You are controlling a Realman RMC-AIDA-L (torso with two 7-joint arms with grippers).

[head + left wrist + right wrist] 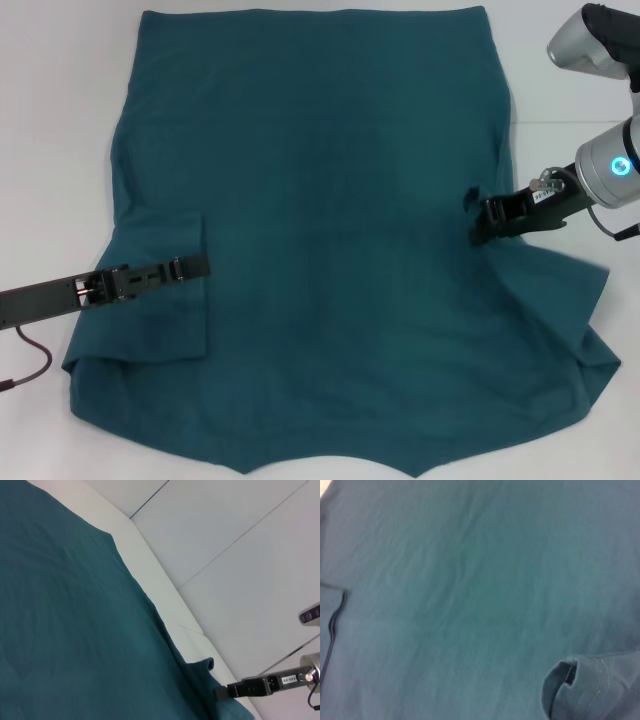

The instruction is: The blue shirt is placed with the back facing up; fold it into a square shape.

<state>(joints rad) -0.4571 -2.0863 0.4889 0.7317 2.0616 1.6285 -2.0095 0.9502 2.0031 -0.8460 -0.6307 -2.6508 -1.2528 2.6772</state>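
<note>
shirt (330, 220) spread flat, filling centre of head frame, left sleeve folded inward | left gripper (190, 267) lower left on folded sleeve, fingers closed | right gripper (484, 218) centre right, pinching shirt edge

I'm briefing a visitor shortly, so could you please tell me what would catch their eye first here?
A blue shirt covers nearly the whole white table. The left gripper lies over its folded-in left sleeve, and the right gripper holds fabric bunched up at the right edge.
</note>
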